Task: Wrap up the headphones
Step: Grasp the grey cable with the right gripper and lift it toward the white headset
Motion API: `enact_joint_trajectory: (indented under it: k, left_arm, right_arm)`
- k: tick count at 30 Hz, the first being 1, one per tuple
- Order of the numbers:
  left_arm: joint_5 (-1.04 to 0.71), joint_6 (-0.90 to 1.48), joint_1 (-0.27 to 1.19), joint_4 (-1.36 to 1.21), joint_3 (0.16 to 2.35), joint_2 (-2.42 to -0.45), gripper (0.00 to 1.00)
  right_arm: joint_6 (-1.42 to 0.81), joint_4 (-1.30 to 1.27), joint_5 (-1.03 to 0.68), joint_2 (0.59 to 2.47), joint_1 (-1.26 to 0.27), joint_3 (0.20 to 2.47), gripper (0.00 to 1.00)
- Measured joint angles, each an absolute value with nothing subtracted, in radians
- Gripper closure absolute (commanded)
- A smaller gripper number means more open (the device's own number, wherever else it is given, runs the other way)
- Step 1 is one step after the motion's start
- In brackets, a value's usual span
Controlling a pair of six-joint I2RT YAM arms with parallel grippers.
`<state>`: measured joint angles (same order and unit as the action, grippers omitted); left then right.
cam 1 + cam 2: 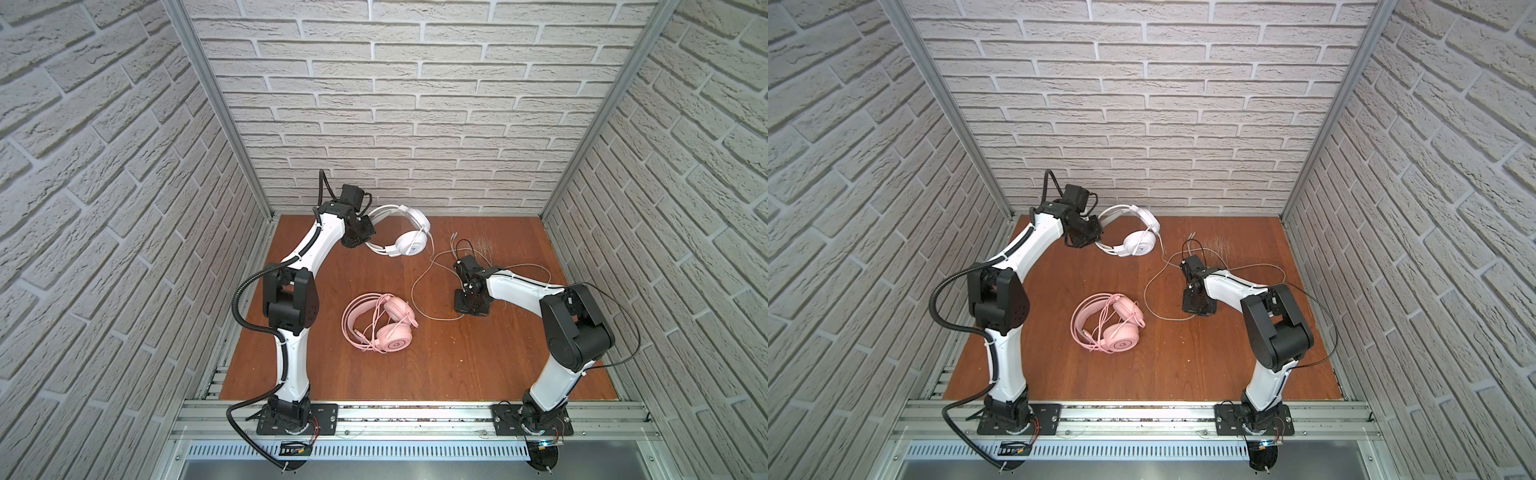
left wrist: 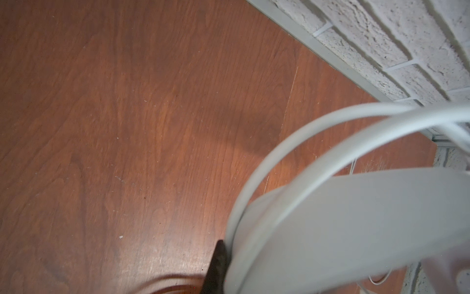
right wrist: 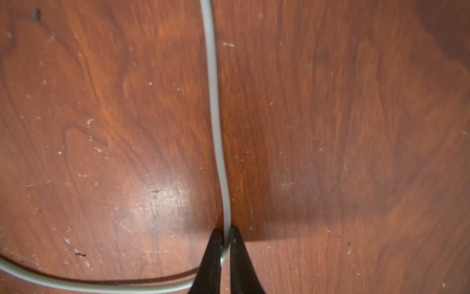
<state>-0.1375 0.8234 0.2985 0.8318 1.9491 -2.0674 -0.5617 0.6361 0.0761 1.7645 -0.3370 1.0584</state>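
Left end effector (image 1: 360, 239): pressed together on the band of the white headphones (image 1: 409, 241), holding them up at the back of the desk (image 1: 478, 357).
Right end effector (image 3: 226, 244): pinching the grey cord (image 3: 213, 101) down at the desk surface.
Cord: trails in loose loops across the wood from the white headphones.
Pink headphones (image 1: 380, 324): flat mid-desk, own cord draped over them, well apart from both arms.

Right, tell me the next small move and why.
Probably lift the right gripper and carry the grey cord toward the white headphones: its jaws are shut on the cord, which lies loose on the table, while the left gripper holds the headband.
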Motion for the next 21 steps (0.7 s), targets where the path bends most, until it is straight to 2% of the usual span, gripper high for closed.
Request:
enact_joint_trajectory:
  k: [7,14,21]
  left_arm:
    - [-0.121,0.823,0.299,0.83,1.949,-2.067,1.0]
    - [-0.097,0.826,0.303,0.83,1.949,-2.067,1.0]
    - [-0.075,0.83,0.314,0.831,1.95,-2.067,1.0]
  right_arm:
    - [-0.43,0.669,0.1,1.714,-0.331,1.037,0.94]
    - [-0.197,0.695,0.12,1.462,-0.354,1.037,0.94]
    - [0.014,0.737,0.107,1.346,-0.385,1.049,0.94]
